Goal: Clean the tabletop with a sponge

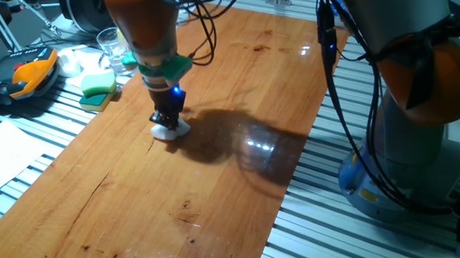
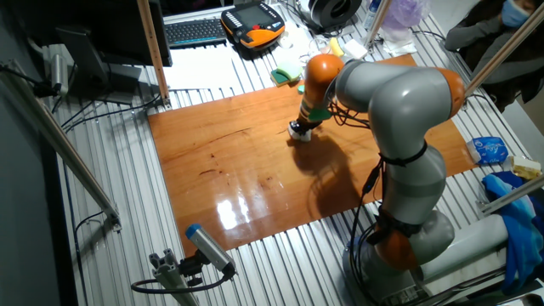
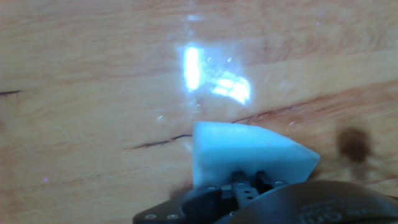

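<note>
The tabletop (image 1: 213, 91) is a glossy reddish-brown wooden board with dark grain streaks; it also shows in the other fixed view (image 2: 229, 161) and fills the hand view (image 3: 93, 93). The white sponge (image 1: 172, 131) sits pressed flat on the board well in from its left edge. My gripper (image 1: 168, 121) points straight down and is shut on the sponge. In the other fixed view the sponge (image 2: 298, 132) is a small white patch under the gripper (image 2: 303, 127). In the hand view the sponge (image 3: 242, 155) sticks out from between the dark fingers (image 3: 249, 183).
A green-topped yellow sponge (image 1: 98, 84) and a clear glass (image 1: 113, 45) lie on the ribbed grey surface left of the board. An orange-and-black pendant (image 1: 29, 74) lies further left. The robot base (image 1: 417, 136) stands to the right of the board.
</note>
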You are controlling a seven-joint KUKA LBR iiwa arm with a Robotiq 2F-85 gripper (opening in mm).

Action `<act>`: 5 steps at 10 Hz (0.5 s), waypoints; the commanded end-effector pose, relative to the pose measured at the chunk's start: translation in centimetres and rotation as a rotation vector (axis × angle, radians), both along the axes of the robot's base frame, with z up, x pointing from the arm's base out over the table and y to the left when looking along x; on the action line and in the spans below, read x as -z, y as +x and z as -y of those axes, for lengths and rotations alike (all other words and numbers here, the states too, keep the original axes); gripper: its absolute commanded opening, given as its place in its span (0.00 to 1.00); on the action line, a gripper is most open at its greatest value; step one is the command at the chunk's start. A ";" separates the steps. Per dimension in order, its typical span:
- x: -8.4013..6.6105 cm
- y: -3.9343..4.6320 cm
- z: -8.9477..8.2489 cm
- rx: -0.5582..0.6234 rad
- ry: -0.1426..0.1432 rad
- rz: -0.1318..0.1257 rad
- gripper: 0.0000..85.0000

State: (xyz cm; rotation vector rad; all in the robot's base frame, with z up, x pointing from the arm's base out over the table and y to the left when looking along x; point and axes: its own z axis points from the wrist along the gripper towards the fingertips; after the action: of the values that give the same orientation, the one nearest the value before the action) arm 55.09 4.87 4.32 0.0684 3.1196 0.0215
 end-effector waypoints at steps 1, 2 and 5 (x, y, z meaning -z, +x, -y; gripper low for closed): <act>-0.1 0.13 0.3 -0.007 -0.003 0.000 0.20; -0.3 0.39 0.7 -0.027 -0.014 0.001 0.20; -0.9 1.11 2.1 -0.081 -0.041 -0.006 0.20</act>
State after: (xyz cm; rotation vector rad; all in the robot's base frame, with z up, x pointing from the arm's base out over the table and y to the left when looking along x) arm 56.21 2.70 5.26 -0.0600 3.1254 -0.0439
